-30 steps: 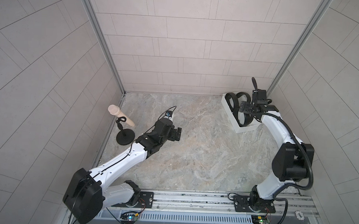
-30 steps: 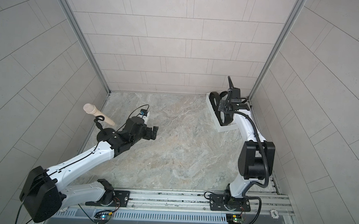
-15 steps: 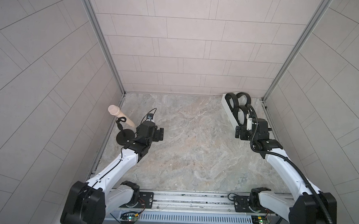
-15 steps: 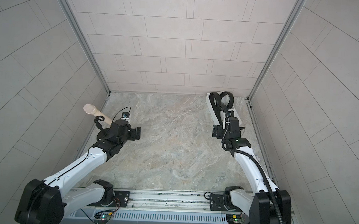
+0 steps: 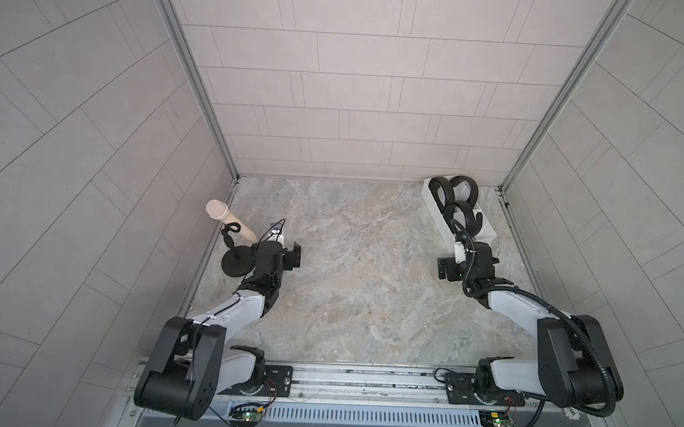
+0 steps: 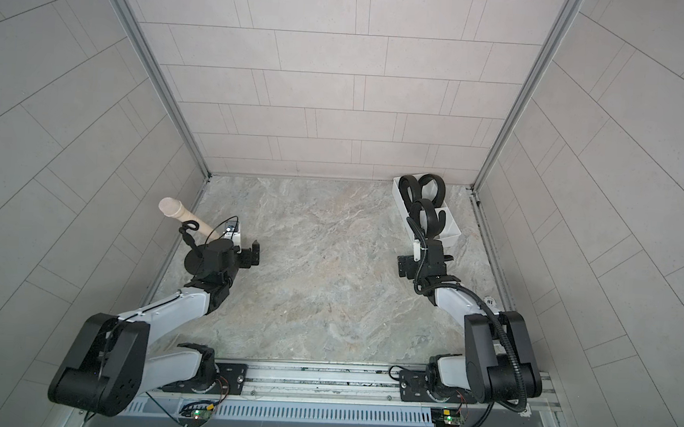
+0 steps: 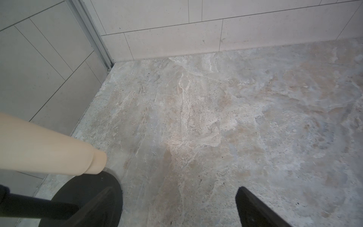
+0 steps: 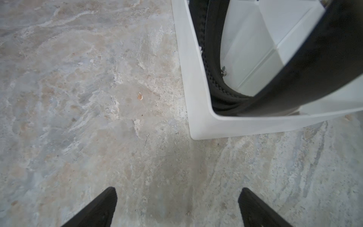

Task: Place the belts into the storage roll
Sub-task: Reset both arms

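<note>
Stand (image 5: 232,266): black round base, tilted beige peg (image 5: 227,217), near side wall.
Surface (image 5: 348,287): grey-beige marbled stone.
Walls (image 5: 358,103): pale rectangular tiles.

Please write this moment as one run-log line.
belts: coiled, in storage roll | left tool: open, empty | right tool: open, empty

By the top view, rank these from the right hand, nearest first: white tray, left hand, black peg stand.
1. The white tray, just beyond the right hand, in the far right corner.
2. The left hand, across the table on the left side.
3. The black peg stand, past the left hand, by the left wall.
</note>
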Action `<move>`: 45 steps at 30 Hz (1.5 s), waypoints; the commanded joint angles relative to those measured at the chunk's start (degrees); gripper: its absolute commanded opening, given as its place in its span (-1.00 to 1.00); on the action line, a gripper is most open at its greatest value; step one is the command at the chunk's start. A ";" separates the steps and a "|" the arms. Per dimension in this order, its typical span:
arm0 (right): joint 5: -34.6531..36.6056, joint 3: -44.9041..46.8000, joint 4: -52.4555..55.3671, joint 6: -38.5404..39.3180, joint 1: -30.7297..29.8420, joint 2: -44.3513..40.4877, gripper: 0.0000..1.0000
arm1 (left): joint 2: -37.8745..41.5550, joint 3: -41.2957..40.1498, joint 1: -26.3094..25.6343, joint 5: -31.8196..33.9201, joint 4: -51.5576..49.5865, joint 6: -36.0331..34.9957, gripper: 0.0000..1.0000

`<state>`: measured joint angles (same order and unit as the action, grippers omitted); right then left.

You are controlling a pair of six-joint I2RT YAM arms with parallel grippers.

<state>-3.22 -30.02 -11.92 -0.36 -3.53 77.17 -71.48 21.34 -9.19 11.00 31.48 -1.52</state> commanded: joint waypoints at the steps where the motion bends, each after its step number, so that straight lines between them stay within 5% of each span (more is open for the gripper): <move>1: -0.68 1.63 -12.01 2.52 0.48 0.67 1.00 | -4.13 -0.57 0.58 -1.08 14.37 -3.20 1.00; 7: 0.85 6.12 -25.12 1.78 0.80 3.00 0.99 | -12.43 -2.38 2.68 0.04 26.14 -1.44 1.00; 12: 1.47 10.08 -39.11 3.58 0.55 9.64 1.00 | -12.16 -2.41 3.63 -1.15 25.58 -0.70 1.00; 24: 10.46 4.07 -27.79 -1.91 0.66 9.90 0.99 | -12.35 -1.91 3.65 5.34 24.58 2.04 1.00; 45: 10.19 4.21 -27.93 -1.93 0.85 9.94 0.99 | -12.62 -1.92 1.19 9.03 25.37 0.58 1.00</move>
<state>6.13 -25.58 -39.72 -1.98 -2.94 86.70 -83.92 19.16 -7.90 19.35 55.07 -0.47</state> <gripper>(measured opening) 0.996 0.999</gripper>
